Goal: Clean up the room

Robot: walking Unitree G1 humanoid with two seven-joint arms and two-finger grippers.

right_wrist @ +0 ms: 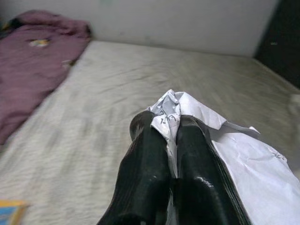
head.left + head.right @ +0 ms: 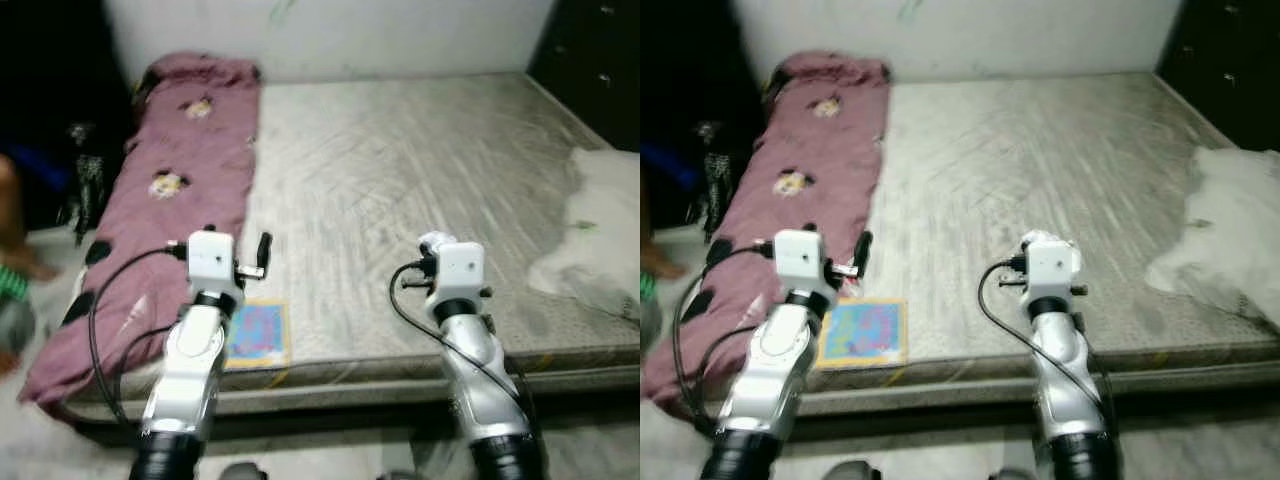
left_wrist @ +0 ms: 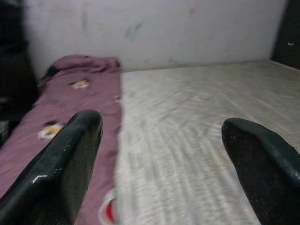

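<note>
right gripper (image 1: 171,129) is clenched on a crumpled white sheet of paper (image 1: 234,154), pinched between both black fingers and held up over the front part of the bare grey mattress (image 2: 400,170). paper trails back along the fingers toward the wrist. so one piece of litter is in hand, not yet binned; no bin visible in these frames.

left gripper (image 3: 161,150) is released, fingers spread wide, nothing between them. it hovers above the mattress near the long mauve blanket with small printed patches (image 2: 175,190) that runs down the robot's left edge of the bed.

still to do, by my read:
- a flat blue-and-pink printed booklet with a yellow border (image 2: 865,333) lies at the front edge of the mattress, just beside the blanket and under the left arm.
- a rumpled white cloth (image 2: 1230,215) sits on the right side of the bed, unfolded.
- the blanket is laid out roughly, not folded.

estimate: early in the job. head views are slightly blurred, so the robot may be moving.
</note>
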